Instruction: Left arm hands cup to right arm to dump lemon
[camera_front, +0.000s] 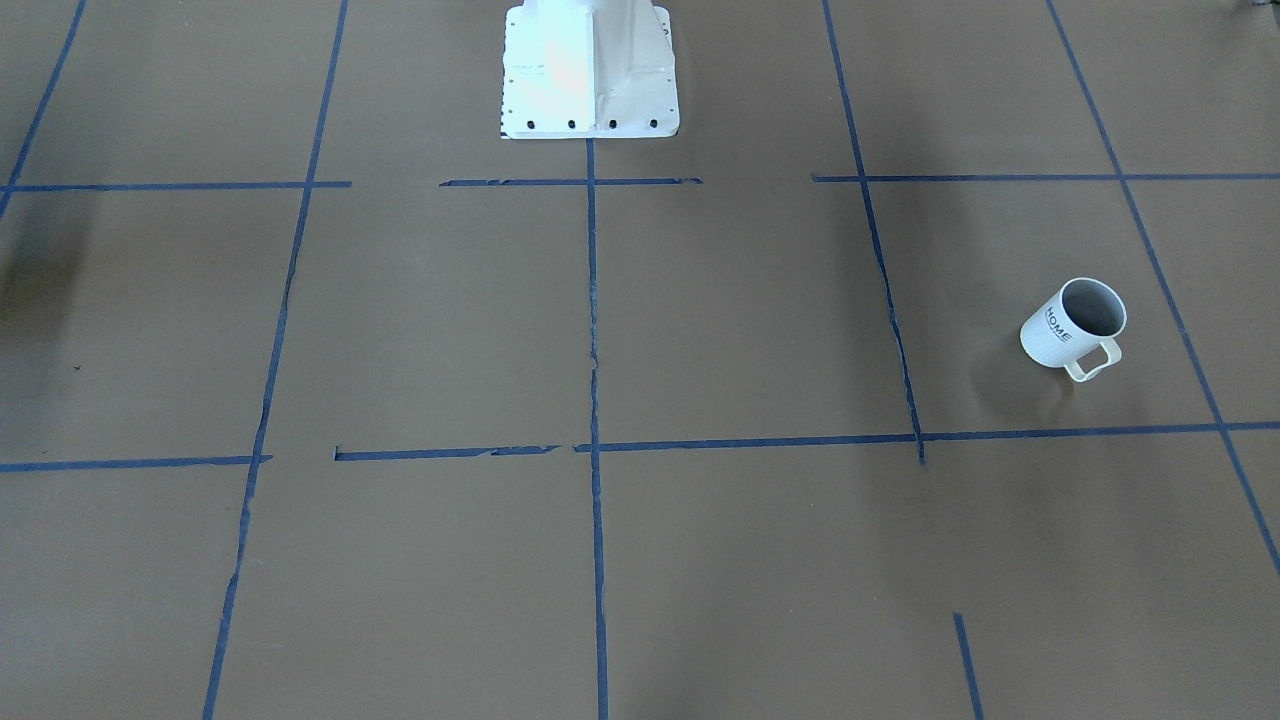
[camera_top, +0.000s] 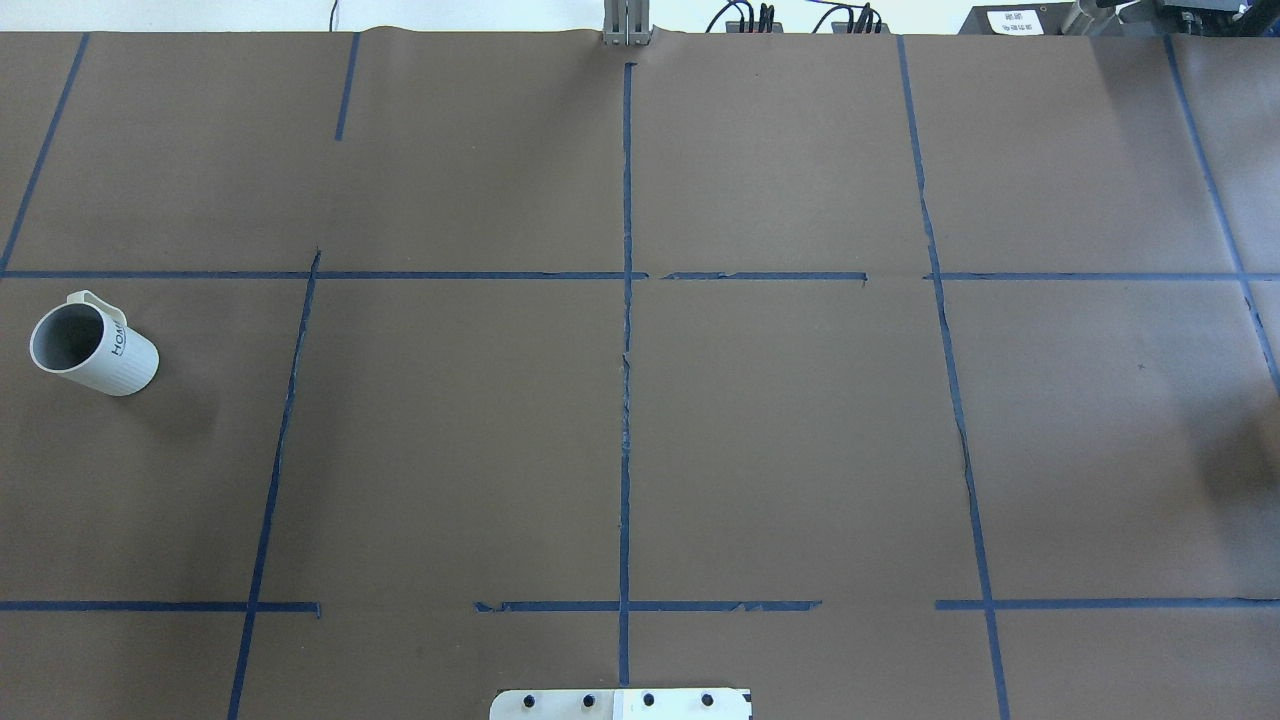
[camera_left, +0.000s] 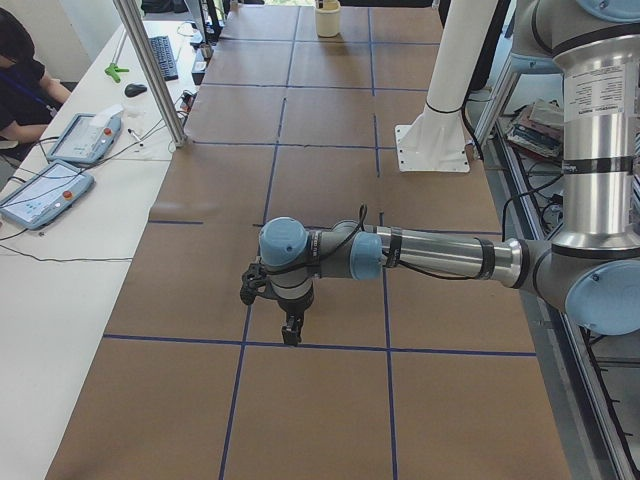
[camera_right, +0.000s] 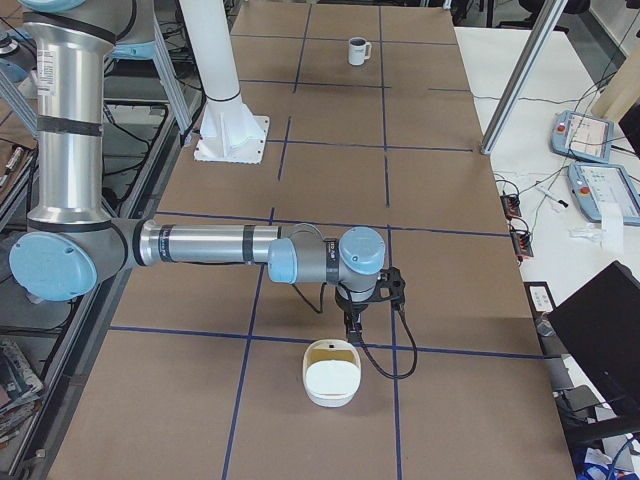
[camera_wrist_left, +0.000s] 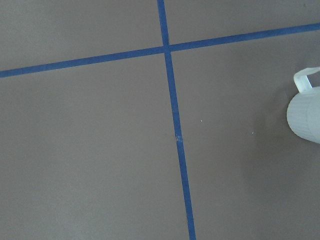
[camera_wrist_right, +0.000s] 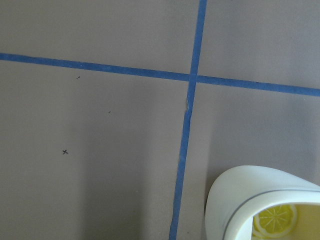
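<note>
This is a robotics lab, set up as a test cell. The table is covered in brown paper and marked into a grid with blue tape. A white pedestal is bolted onto it, and a jointed industrial arm reaches over it. Alongside runs a white bench with teach pendants, a keyboard and a seated operator. An aluminium post stands at the bench's edge.
</note>
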